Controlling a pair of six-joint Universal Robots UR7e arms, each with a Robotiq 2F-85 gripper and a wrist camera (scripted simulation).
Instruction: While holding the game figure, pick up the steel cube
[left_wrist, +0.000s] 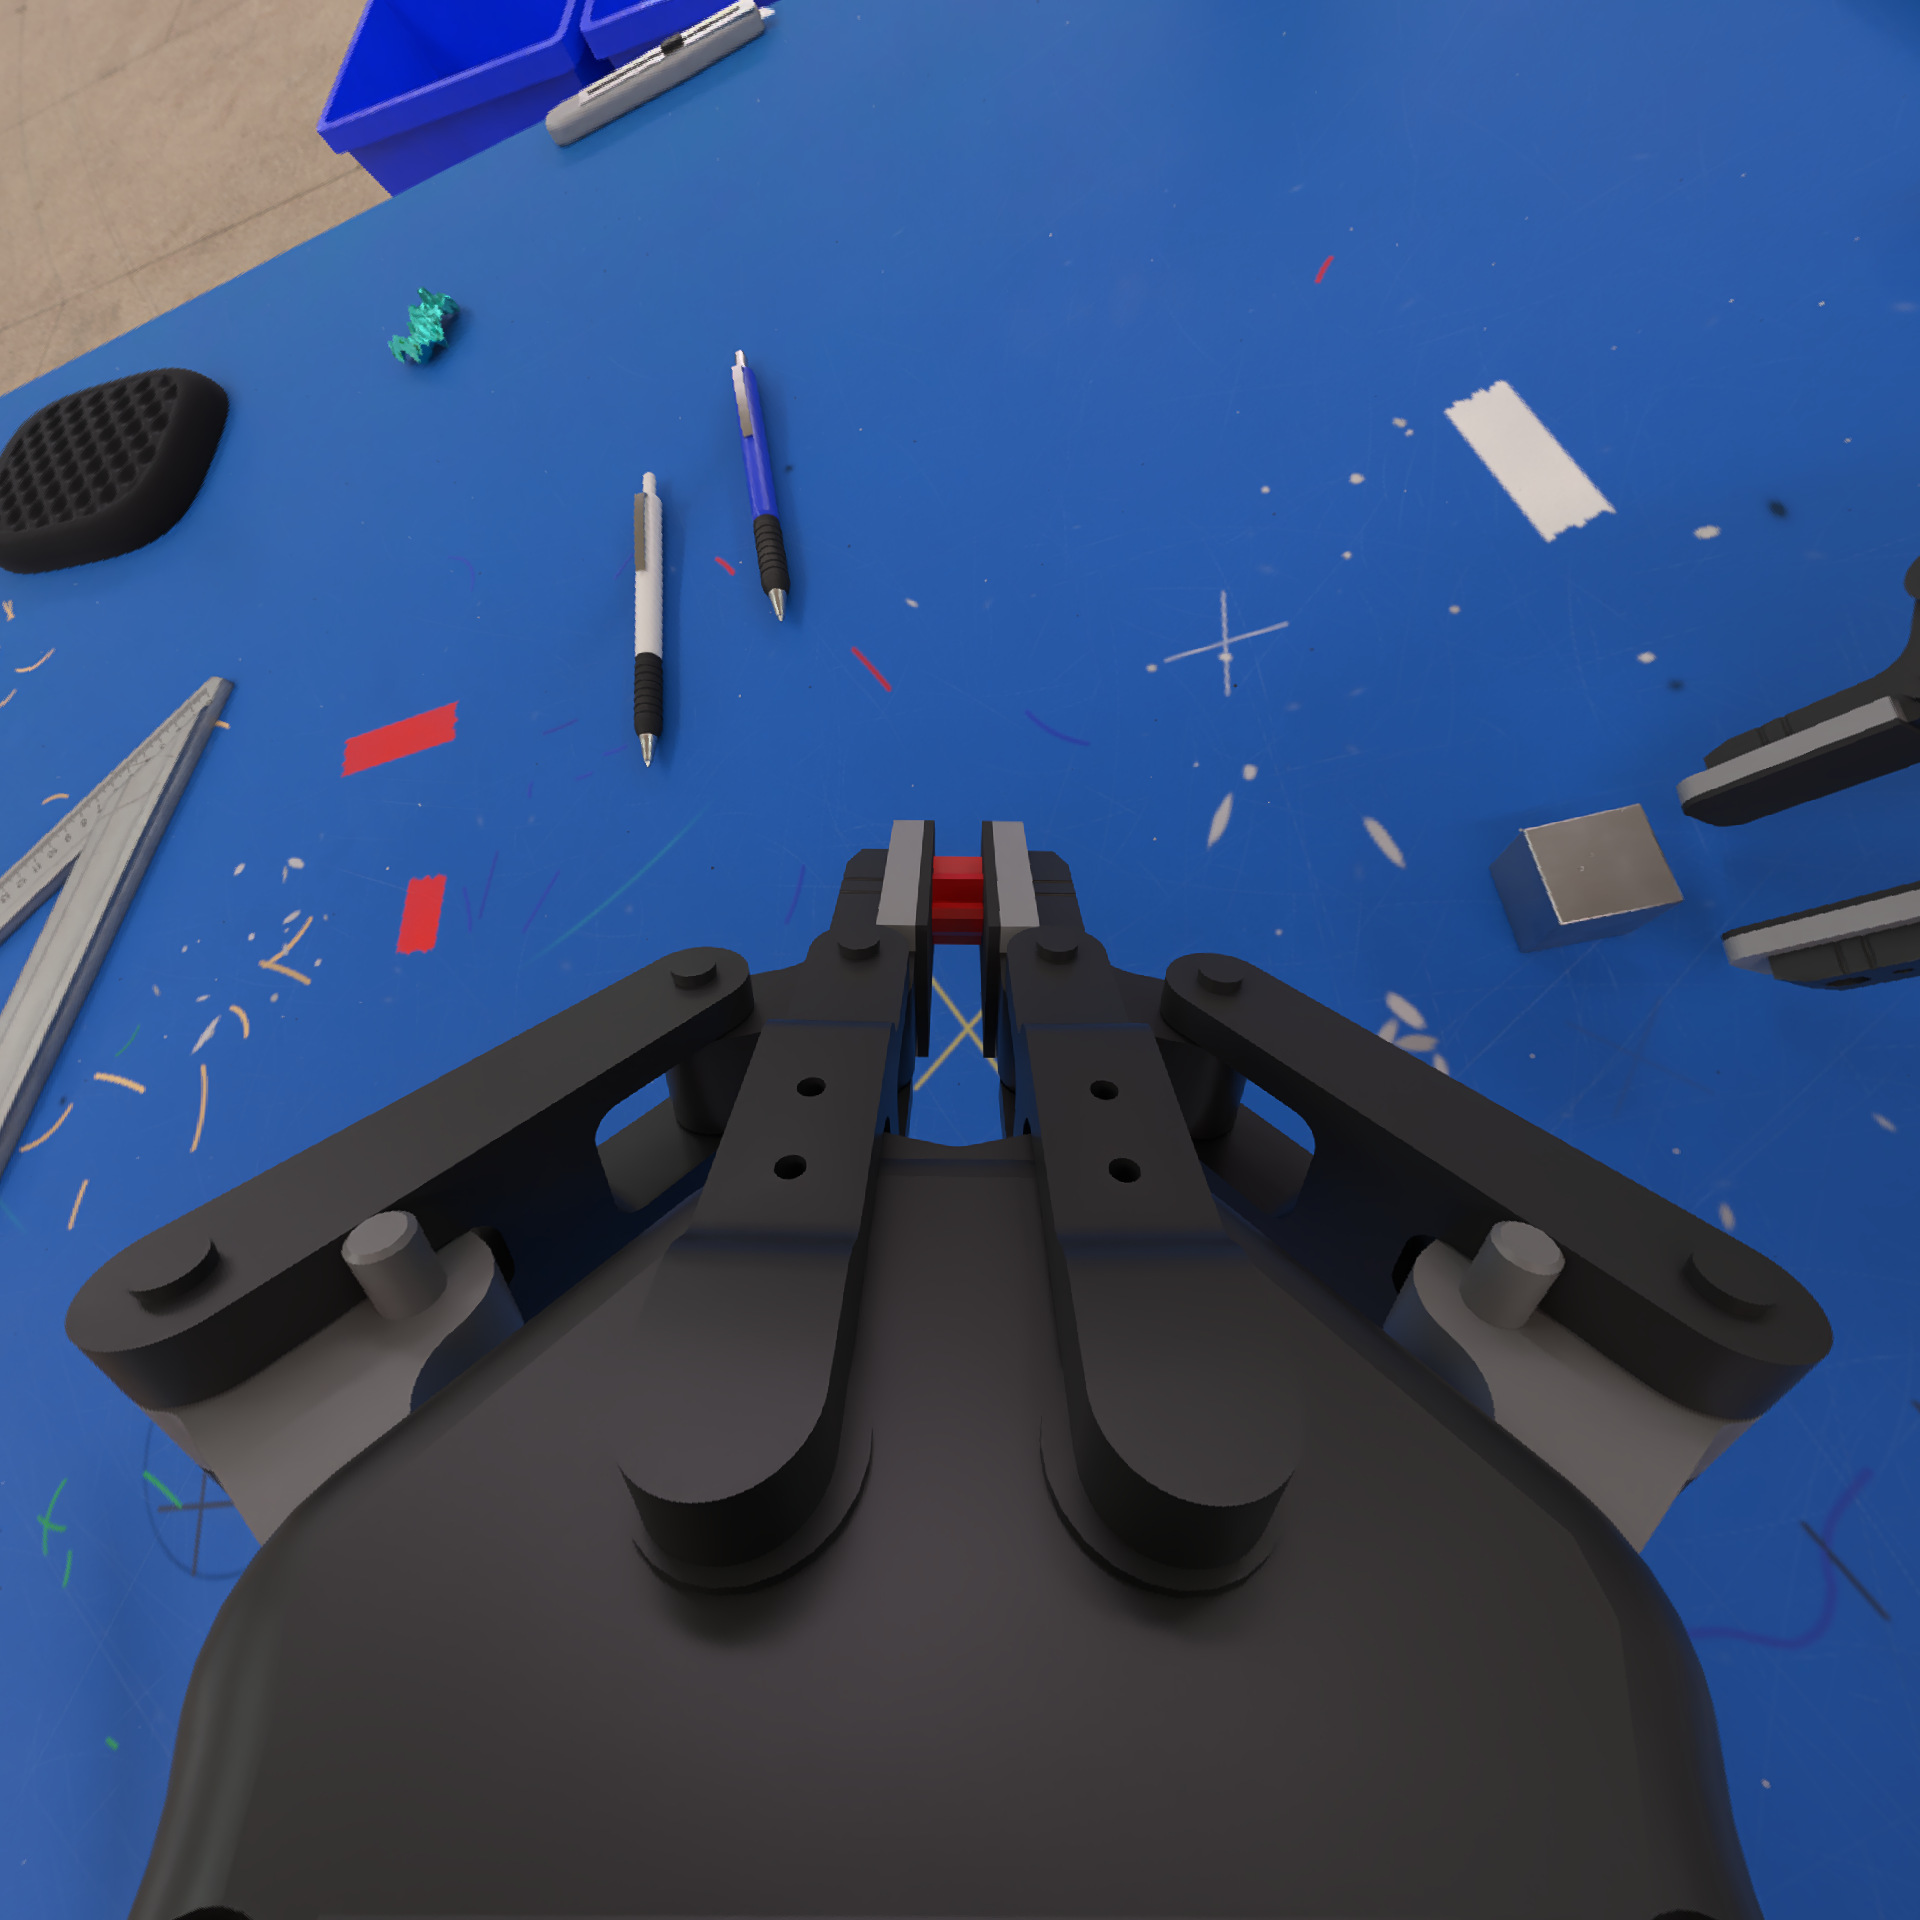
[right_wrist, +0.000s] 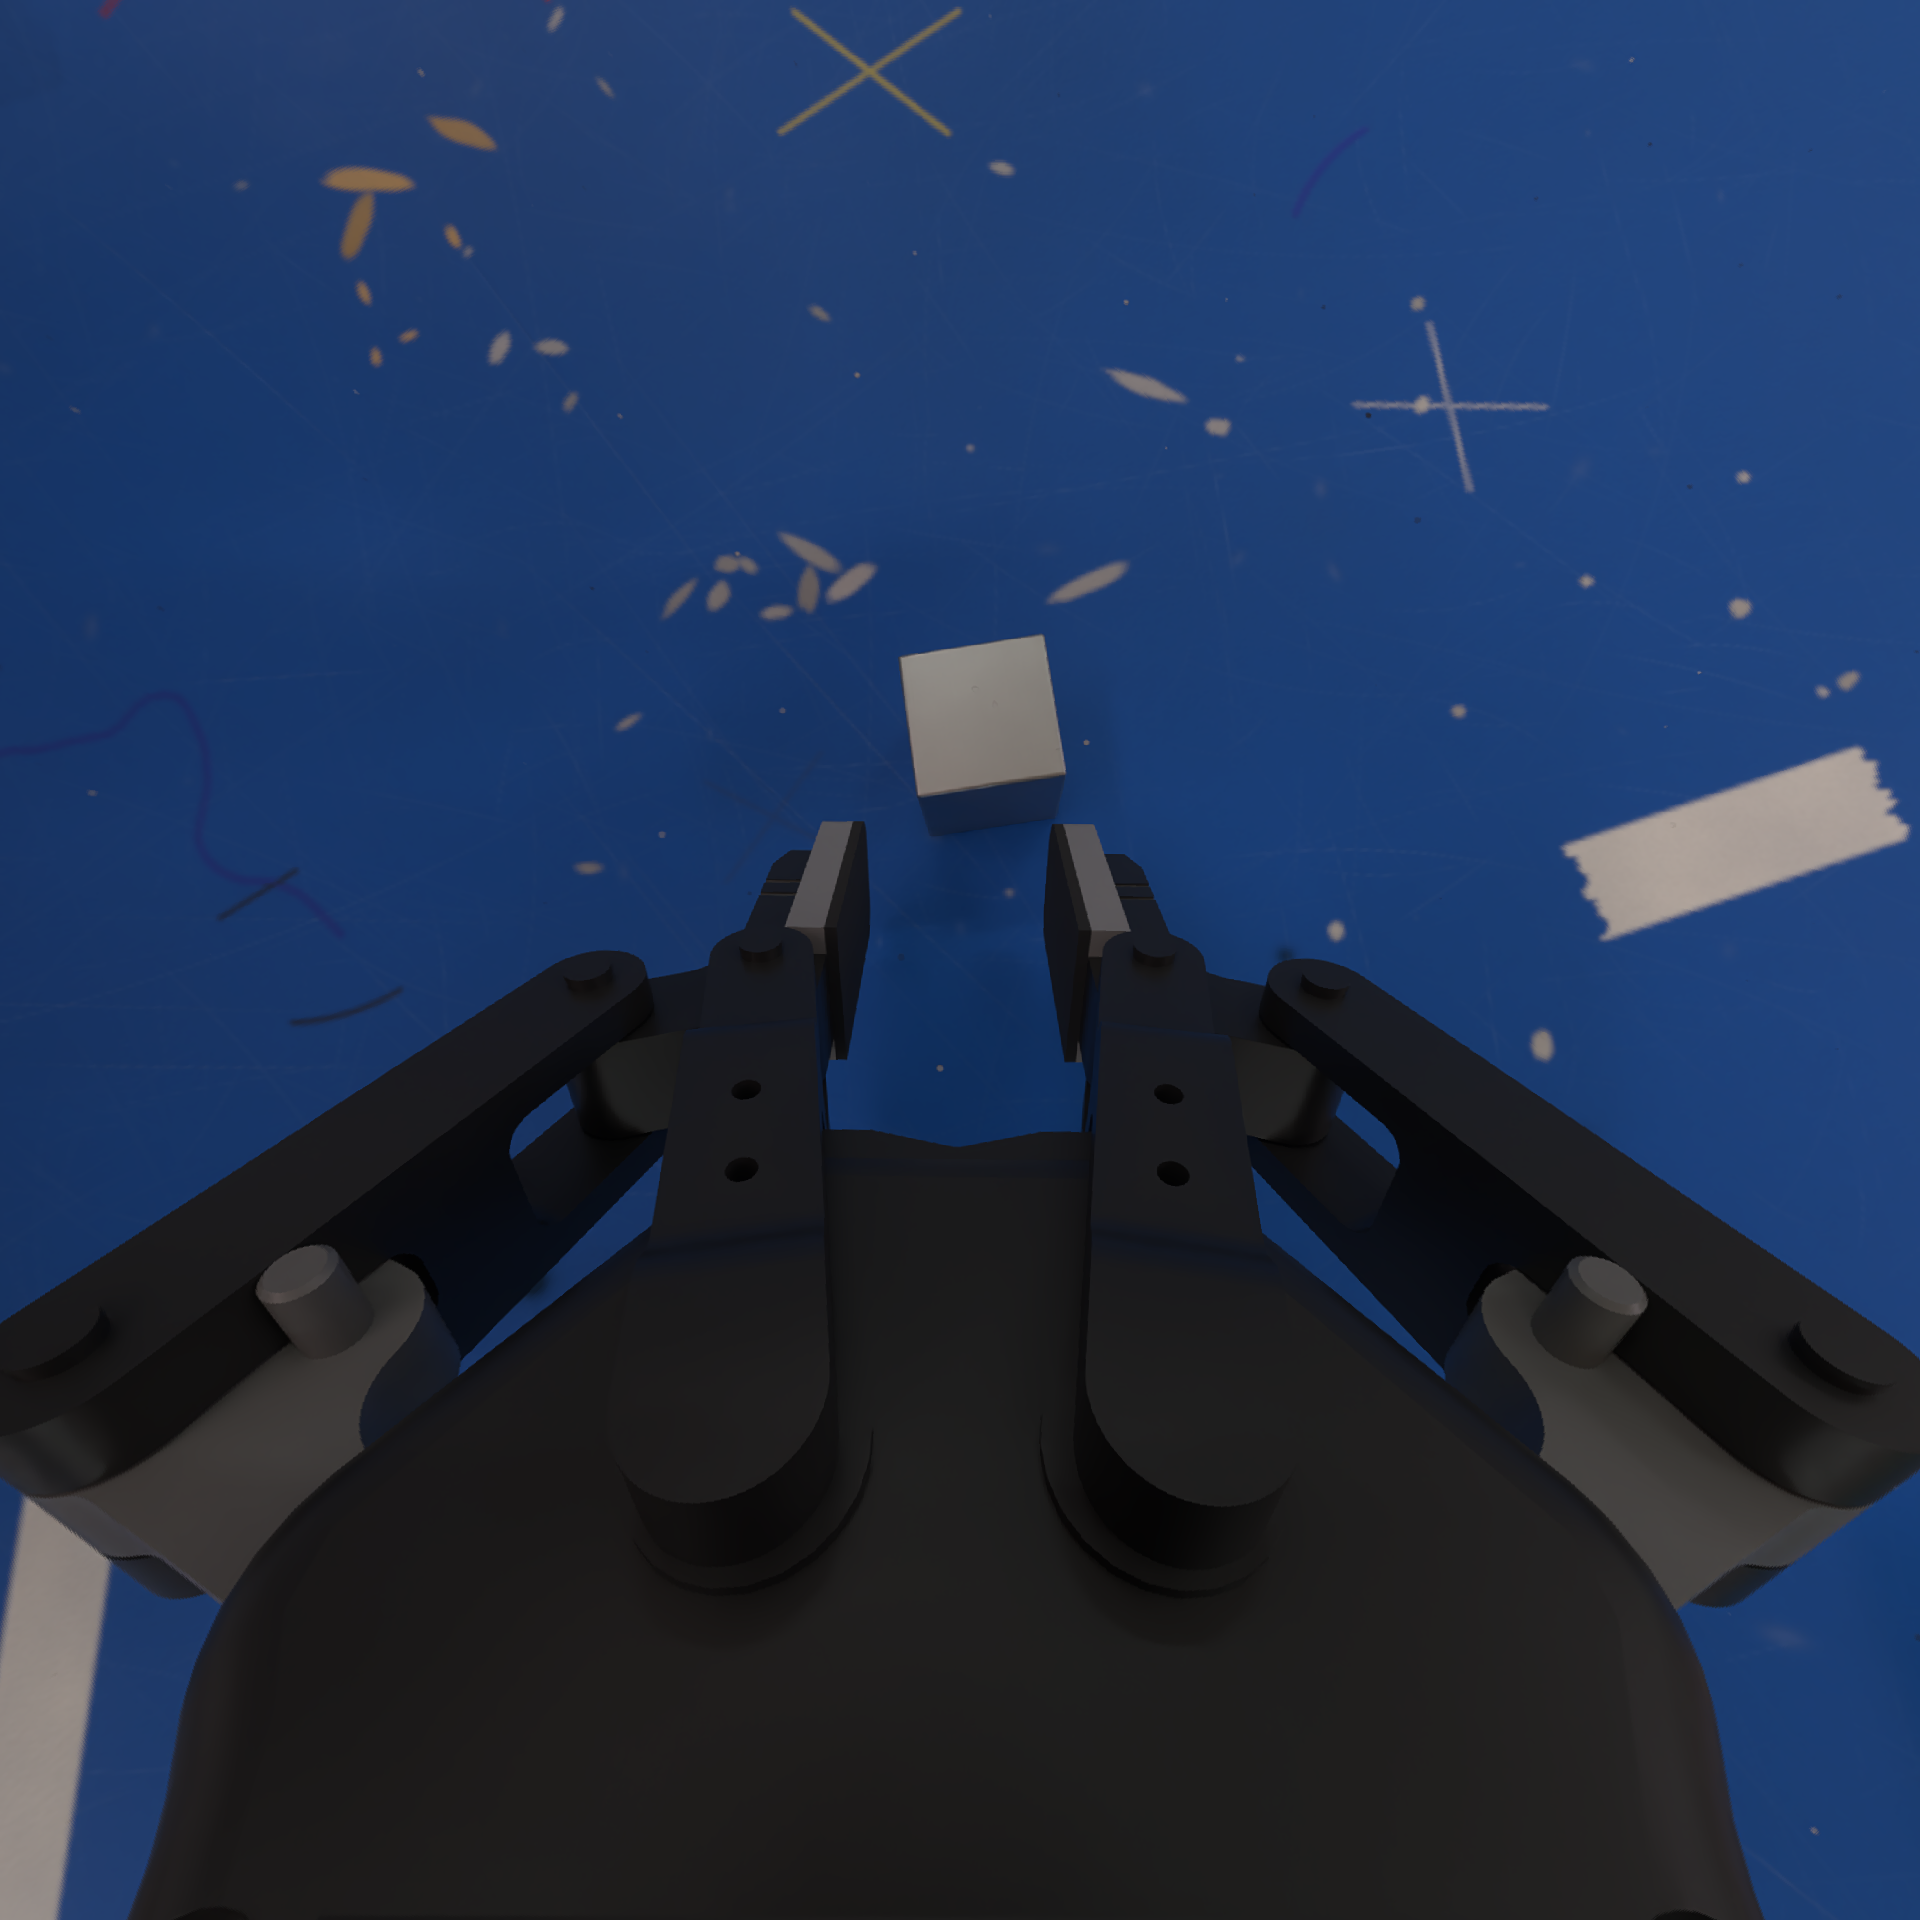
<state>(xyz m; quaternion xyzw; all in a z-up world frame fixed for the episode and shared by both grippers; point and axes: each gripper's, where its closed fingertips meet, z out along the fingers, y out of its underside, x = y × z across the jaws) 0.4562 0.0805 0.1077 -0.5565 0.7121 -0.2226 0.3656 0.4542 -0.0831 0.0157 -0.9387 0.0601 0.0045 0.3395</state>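
My left gripper (left_wrist: 957, 868) is shut on a small red game figure (left_wrist: 957, 894), held above the blue table. The steel cube (left_wrist: 1590, 871) sits on the table to its right. In the right wrist view the cube (right_wrist: 982, 727) lies just ahead of my right gripper (right_wrist: 958, 847), which is open and empty, its fingertips short of the cube. The right gripper's fingers (left_wrist: 1813, 764) also show at the right edge of the left wrist view, just to the right of the cube.
A white pen (left_wrist: 648, 613) and a blue pen (left_wrist: 761, 483) lie ahead on the left. A grey ruler (left_wrist: 94, 883), a black perforated pad (left_wrist: 104, 468), a small teal figure (left_wrist: 424, 327), a blue bin (left_wrist: 457, 83) and a grey pen (left_wrist: 655, 73) lie farther left.
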